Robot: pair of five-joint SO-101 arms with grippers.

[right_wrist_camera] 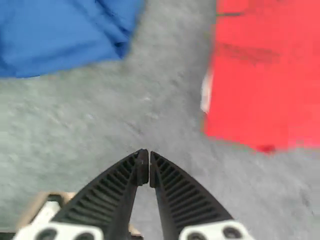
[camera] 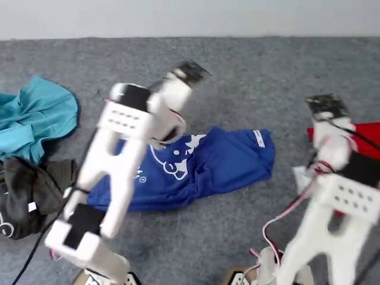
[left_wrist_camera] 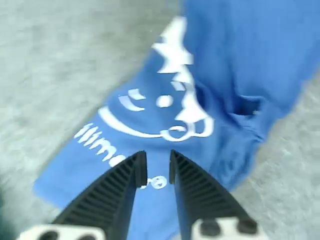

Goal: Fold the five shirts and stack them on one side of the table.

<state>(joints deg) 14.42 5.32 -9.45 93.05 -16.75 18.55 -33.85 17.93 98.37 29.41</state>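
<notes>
Nearest in high view: left arm [camera: 113, 172], right arm [camera: 332, 225]; blue shirt [camera: 202, 166] mid-table, teal shirt [camera: 35, 116] + black shirt [camera: 29, 196] at left edge, red shirt [camera: 368, 139] at right. Left wrist view: left gripper [left_wrist_camera: 156, 167] parted a crack, empty, over blue shirt's print [left_wrist_camera: 165, 115]. Right wrist view: right gripper [right_wrist_camera: 145, 167] pinched closed, empty, above table [right_wrist_camera: 100, 125] btwn blue and red shirts.

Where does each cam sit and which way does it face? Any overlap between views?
High view: fixed above the arms' side of the table, looking down over it; shows the left arm and right arm.
Left wrist view: on the left arm's wrist, looking down past the left gripper at the blue shirt.
Right wrist view: on the right arm's wrist, looking down past the right gripper at table between blue shirt and red shirt.
Shared: all three show the blue shirt.
</notes>
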